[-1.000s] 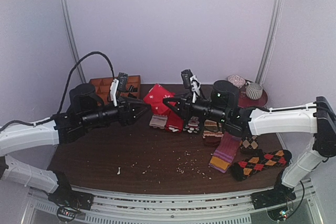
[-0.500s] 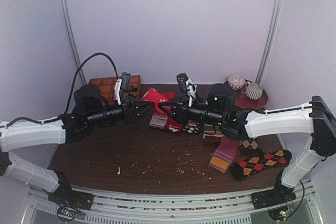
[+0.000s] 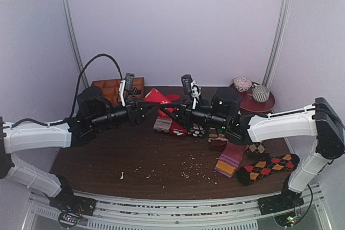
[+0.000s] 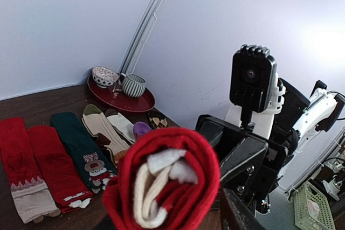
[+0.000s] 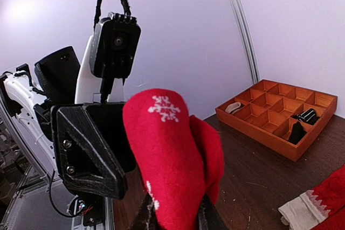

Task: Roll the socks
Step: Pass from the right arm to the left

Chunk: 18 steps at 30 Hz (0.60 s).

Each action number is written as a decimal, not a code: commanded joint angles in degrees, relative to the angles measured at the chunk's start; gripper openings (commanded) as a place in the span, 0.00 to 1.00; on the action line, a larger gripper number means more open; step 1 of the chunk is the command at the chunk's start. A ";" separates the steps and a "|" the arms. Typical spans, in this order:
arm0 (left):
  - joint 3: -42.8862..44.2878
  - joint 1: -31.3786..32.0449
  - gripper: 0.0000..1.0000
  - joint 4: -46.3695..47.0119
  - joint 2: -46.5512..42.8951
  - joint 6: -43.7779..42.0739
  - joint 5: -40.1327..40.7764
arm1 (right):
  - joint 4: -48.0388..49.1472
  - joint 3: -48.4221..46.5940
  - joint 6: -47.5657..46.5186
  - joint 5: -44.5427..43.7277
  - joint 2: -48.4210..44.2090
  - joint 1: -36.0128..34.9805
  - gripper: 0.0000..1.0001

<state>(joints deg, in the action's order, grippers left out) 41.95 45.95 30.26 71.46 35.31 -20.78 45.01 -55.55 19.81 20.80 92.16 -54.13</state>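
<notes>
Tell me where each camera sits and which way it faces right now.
Top: above and behind the bases, looking down across the table; both arms show, left gripper and right gripper meeting at the socks.
Left wrist: on the left arm, facing right toward the red tray; right gripper beyond the socks.
Right wrist: faces left toward the orange tray; left gripper beyond the socks.
Shared: both wrist views show the socks, from opposite sides.

Soft violet-tinted light, glare patch on the wall [image 4: 323, 41], the socks [image 4: 167, 181] sharp, top view grainy.
</notes>
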 commanded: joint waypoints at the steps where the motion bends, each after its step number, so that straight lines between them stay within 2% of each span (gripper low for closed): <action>1: -0.76 0.01 0.52 7.41 -0.10 0.42 -2.43 | 3.76 0.67 2.58 3.11 1.50 -0.52 0.00; 4: -0.95 0.01 0.52 8.22 -0.64 0.05 -1.72 | 4.81 0.71 3.50 3.83 1.87 -0.46 0.00; 10: -0.82 0.02 0.44 9.79 -0.40 -0.17 -1.50 | 6.63 0.89 5.06 4.49 2.82 -0.45 0.00; 12: -0.98 0.03 0.44 11.08 -0.21 -0.15 -2.24 | 7.12 0.89 5.54 4.88 3.10 -0.50 0.00; 16: -1.15 0.06 0.58 12.59 -0.73 -0.68 -3.05 | 7.55 0.71 6.34 5.79 3.61 -0.52 0.00; 18: -1.17 0.01 0.62 13.04 -0.92 -1.04 -3.37 | 8.05 0.72 6.97 6.19 3.86 -0.48 0.00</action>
<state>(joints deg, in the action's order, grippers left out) 40.80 45.80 36.38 71.46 35.33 -22.02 51.92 -55.51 24.97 23.70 94.74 -54.13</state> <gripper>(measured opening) 0.592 0.164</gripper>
